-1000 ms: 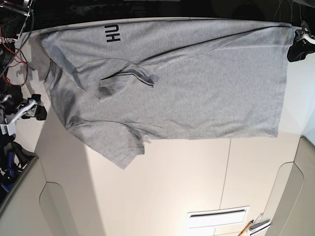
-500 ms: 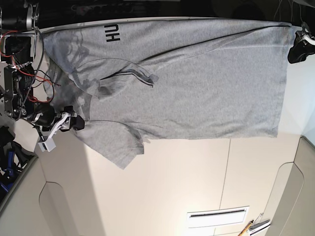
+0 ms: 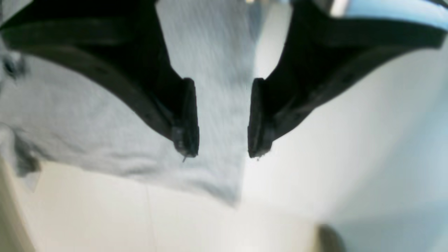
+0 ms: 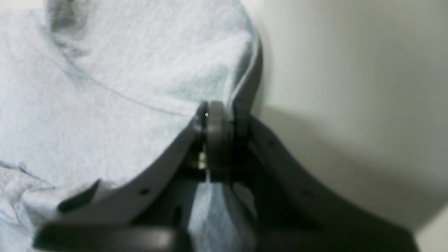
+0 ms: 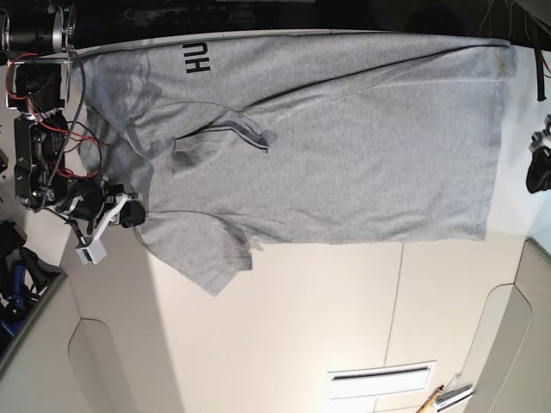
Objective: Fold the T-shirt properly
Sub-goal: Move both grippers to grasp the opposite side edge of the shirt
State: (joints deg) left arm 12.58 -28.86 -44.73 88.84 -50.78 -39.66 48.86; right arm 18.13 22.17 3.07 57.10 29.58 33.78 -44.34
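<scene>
Pale table (image 5: pixel 284 327), shirt (image 5: pixel 344 146) spread flat across far half. Right gripper (image 4: pixel 218 122) clamped on shirt's shoulder edge. Left gripper (image 3: pixel 222 119) hovers over hem corner, jaws apart, nothing held.

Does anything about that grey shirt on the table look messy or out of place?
Yes. The T-shirt is not flat: a loose flap lies folded over its middle, and one sleeve sticks out crumpled. Black lettering peeks from the far edge.
</scene>
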